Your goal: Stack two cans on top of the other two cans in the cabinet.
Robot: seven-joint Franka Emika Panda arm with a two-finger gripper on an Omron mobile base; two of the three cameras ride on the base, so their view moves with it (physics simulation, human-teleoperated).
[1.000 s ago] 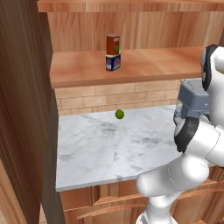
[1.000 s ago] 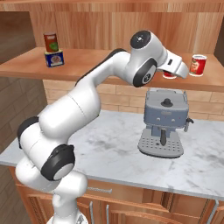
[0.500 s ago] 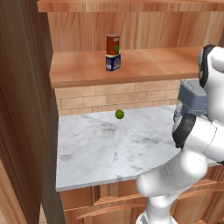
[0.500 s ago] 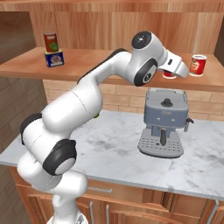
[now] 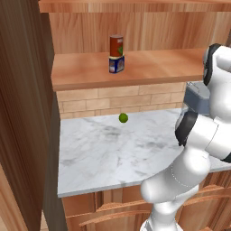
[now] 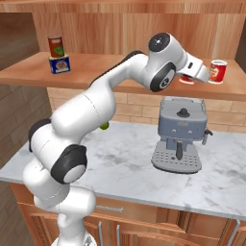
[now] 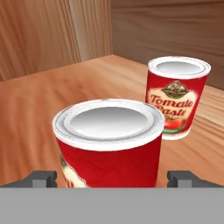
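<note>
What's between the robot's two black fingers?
In the hand view, a red can with a white lid sits between the open gripper's fingertips. Neither tip touches it yet.

kitchen, marble counter, espresso machine

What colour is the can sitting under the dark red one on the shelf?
Blue can, with a pale label; clearest in the right base view.

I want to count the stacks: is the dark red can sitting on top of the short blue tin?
Yes, the dark red can stands upright on the short blue tin.
</note>
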